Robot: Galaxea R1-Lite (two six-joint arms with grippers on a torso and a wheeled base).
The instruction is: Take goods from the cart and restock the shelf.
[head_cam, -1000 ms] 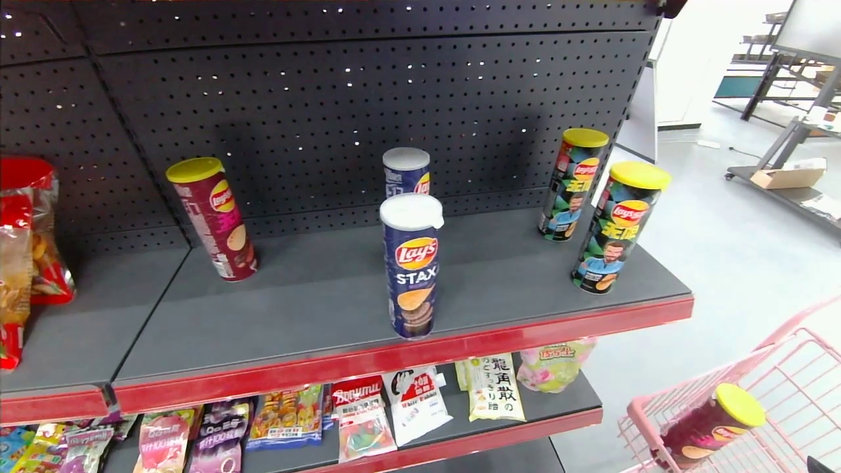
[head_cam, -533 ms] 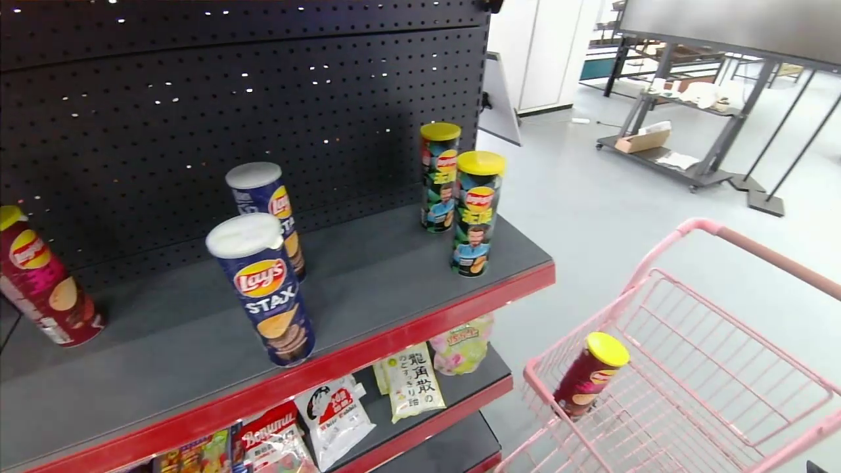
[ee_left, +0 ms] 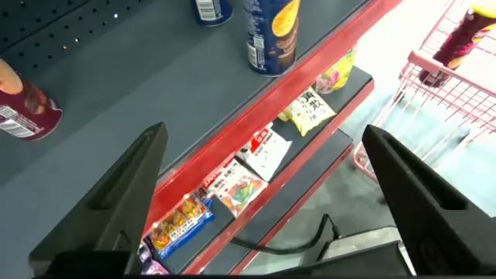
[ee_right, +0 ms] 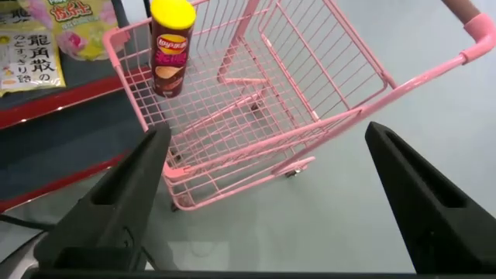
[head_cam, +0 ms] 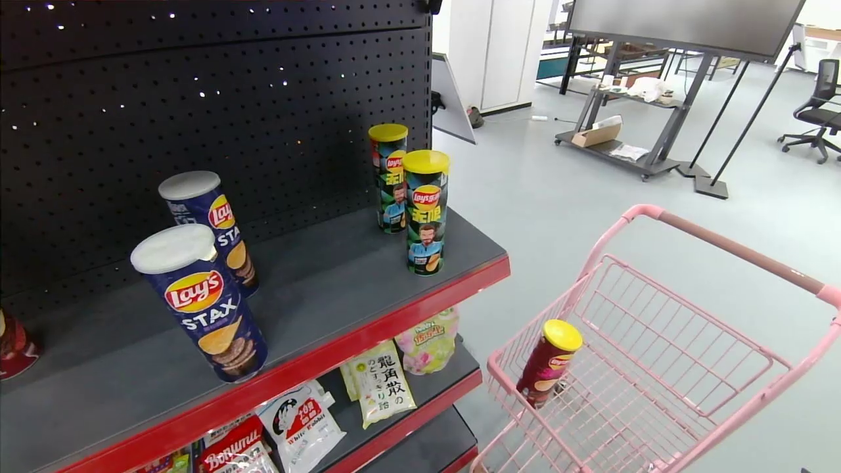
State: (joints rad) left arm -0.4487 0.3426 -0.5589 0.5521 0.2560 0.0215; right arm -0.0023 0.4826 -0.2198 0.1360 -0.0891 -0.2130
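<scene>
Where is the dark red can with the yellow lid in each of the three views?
Head view: the dark red can sits in the pink cart, in the corner by the shelf.
Left wrist view: in the cart, the can lies beyond the shelf's red edge.
Right wrist view: the can is in the cart corner beside the lower shelf.
Shared landmark: the pink cart.

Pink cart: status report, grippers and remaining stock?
Left gripper and right gripper: jaws open, empty. One maroon chip can with yellow lid stands in pink wire cart, corner nearest the red-edged shelf. Nothing over the can.
</scene>
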